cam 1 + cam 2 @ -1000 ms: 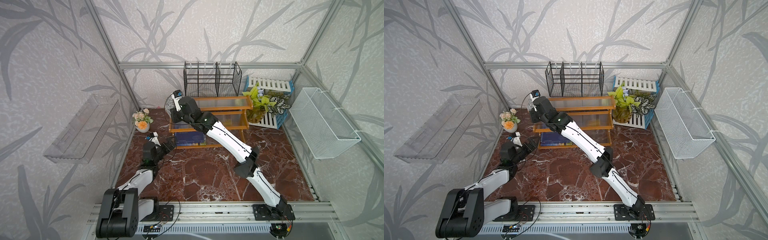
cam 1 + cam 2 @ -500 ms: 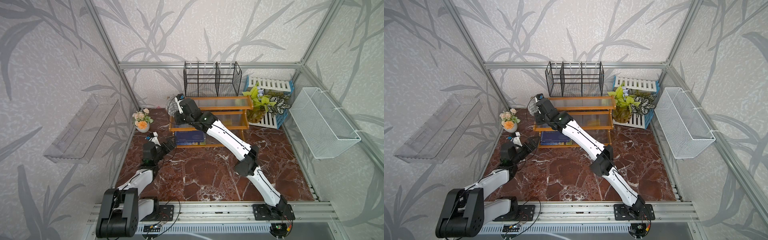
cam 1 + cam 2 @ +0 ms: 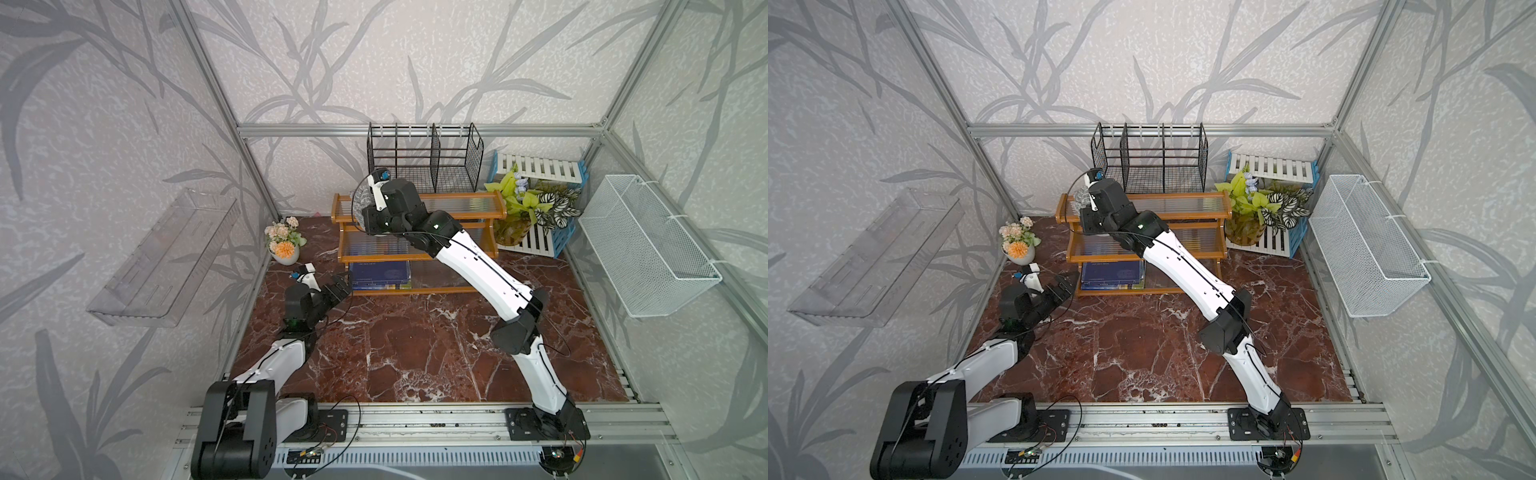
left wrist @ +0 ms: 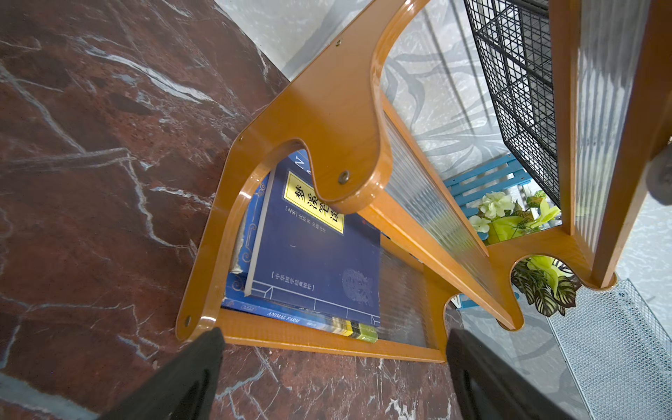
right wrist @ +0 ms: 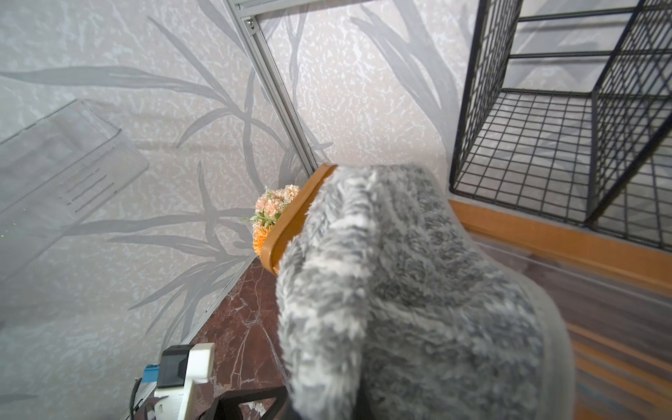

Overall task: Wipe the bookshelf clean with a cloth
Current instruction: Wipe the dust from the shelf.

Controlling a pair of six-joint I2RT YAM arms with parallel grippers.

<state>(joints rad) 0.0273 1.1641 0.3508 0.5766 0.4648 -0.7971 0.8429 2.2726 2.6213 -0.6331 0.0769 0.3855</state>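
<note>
Cloth (image 5: 400, 291), clamped tight in my right gripper (image 3: 370, 208), sits at the left end of the top board of the bookshelf (image 3: 469, 217), whose length runs off rightward, while my left gripper (image 3: 337, 288) hangs spread wide beside the bottom tier.

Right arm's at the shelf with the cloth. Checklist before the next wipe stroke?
1. Cloth gripped: ok, right hand shut on it.
2. Cloth at bookshelf top tier, left end: ok.
3. Cloth pressing on the board: cannot tell.
4. Left hand out of the path: ok, open, empty, low by the bottom tier.
5. Gap to black wire rack behind the top tier: cannot tell.
6. Bottom tier free to wipe: not ok, books lie on it.
</note>
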